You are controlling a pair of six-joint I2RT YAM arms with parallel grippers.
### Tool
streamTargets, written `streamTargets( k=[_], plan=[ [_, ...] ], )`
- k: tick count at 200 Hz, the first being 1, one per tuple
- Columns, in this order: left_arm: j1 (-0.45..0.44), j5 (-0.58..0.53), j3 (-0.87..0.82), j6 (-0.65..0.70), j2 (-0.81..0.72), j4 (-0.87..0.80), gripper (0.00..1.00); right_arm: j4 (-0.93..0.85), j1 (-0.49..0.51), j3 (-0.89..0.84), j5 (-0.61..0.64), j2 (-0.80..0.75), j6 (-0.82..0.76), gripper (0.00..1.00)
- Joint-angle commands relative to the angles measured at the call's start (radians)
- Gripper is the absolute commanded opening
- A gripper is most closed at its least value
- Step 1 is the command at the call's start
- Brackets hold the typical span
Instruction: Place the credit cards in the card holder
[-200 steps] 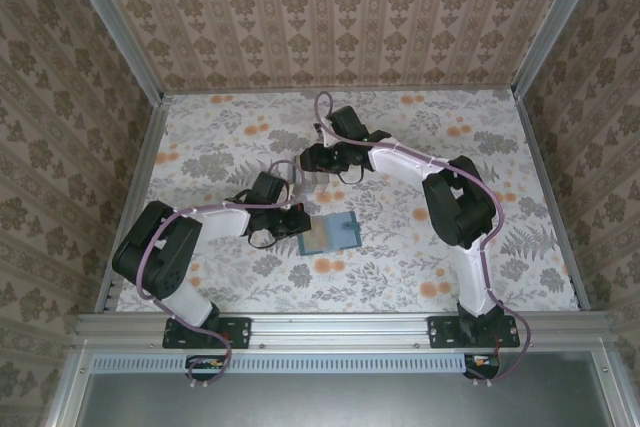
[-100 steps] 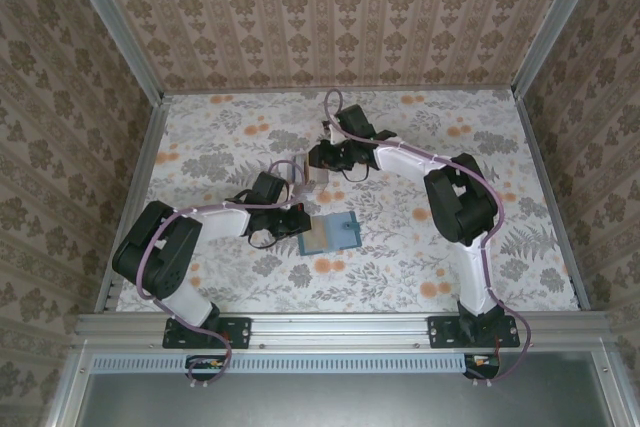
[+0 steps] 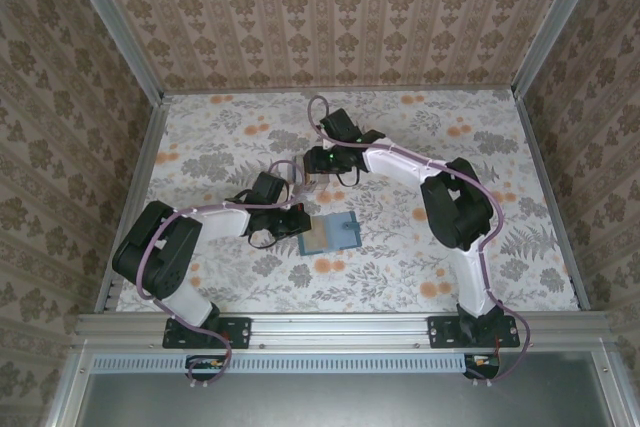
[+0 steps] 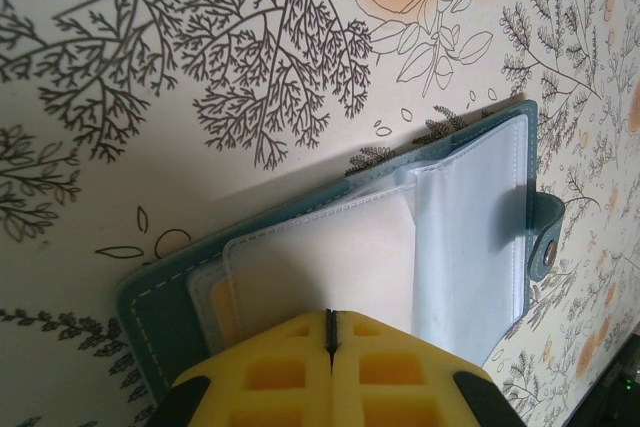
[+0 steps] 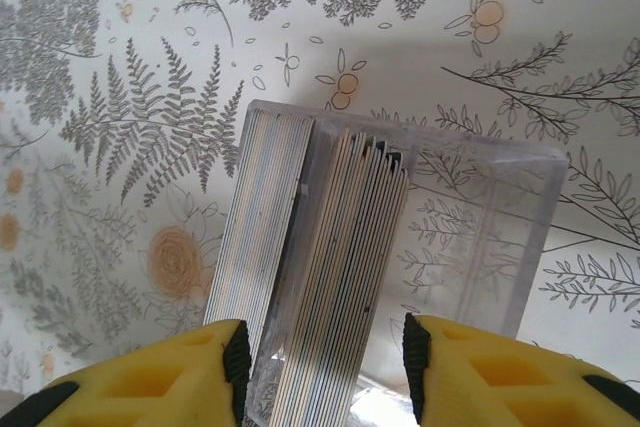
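Note:
The card holder [image 3: 330, 235] lies open on the table, teal with clear sleeves [image 4: 470, 207]. A yellow-tan card [image 4: 222, 309] shows inside one sleeve. My left gripper [image 4: 331, 315] is shut, its tips resting on the white sleeve at the holder's left half [image 3: 298, 225]. The credit cards [image 5: 340, 247] stand on edge in two packs inside a small clear plastic box [image 5: 490, 217]. My right gripper [image 5: 320, 347] hangs open over that box [image 3: 312, 175], one finger on each side of the cards, with gaps to both pads.
The floral tablecloth [image 3: 450, 247] covers the table. Patterned walls close it in on three sides, with metal rails [image 3: 140, 177] along the left and right edges. The box's right compartment [image 5: 500, 247] holds no cards.
The right wrist drifted slightly right and back, then returned over the clear box with wider jaws. The left arm and card holder have not moved.

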Motion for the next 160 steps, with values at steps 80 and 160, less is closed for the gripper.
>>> streamTargets(
  k=[80,160],
  plan=[
    [-0.001,-0.037,-0.012,0.003,-0.008,-0.033,0.01,-0.158,0.037,0.156,0.015,0.151,0.062,0.49],
    [0.007,-0.025,-0.023,-0.016,-0.013,0.002,0.01,-0.229,0.044,0.155,0.029,0.092,0.17,0.46]
  ],
)
